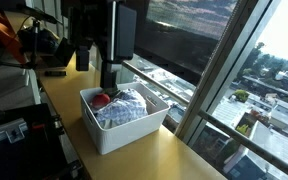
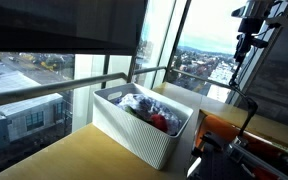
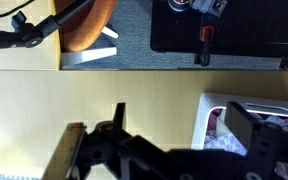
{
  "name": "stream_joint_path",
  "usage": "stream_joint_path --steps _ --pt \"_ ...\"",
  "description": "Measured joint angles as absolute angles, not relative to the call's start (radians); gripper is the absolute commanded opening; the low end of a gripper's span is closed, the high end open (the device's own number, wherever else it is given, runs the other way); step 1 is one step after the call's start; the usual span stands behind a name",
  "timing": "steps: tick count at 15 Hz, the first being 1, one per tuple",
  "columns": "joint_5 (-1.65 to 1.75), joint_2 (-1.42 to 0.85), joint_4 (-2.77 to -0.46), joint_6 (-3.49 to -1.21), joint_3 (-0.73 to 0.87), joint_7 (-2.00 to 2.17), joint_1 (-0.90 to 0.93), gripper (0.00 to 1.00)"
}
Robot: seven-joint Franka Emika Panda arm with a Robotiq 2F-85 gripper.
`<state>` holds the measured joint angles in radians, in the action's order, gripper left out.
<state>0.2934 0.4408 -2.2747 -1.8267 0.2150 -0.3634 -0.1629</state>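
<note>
The gripper (image 3: 156,135) stood open above the yellow wooden bench (image 3: 134,95). In the wrist view, only a corner of the white ribbed plastic bin (image 3: 200,125) appeared, at 4 o'clock. Both exterior views showed it whole, holding crumpled cloths (image 1: 124,108).

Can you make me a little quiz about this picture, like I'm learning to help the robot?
1. True or false: the tool is shut on the cloth.
2. What colour is the bin? A white, B green, C black.
3. Fill in: the bin stands on the table next to a big ____.
Key: 1 false, the tool is open and holds nothing. 2 A. 3 window.
</note>
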Motion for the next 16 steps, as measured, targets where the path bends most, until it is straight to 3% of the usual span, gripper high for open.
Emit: stream_joint_path --steps 9,16 --pt "0.253 0.436 -2.255 -1.861 0.180 -0.350 -0.095 1.00" --pt "0.064 0.318 -2.087 -1.913 0.068 -0.252 0.037 1.00"
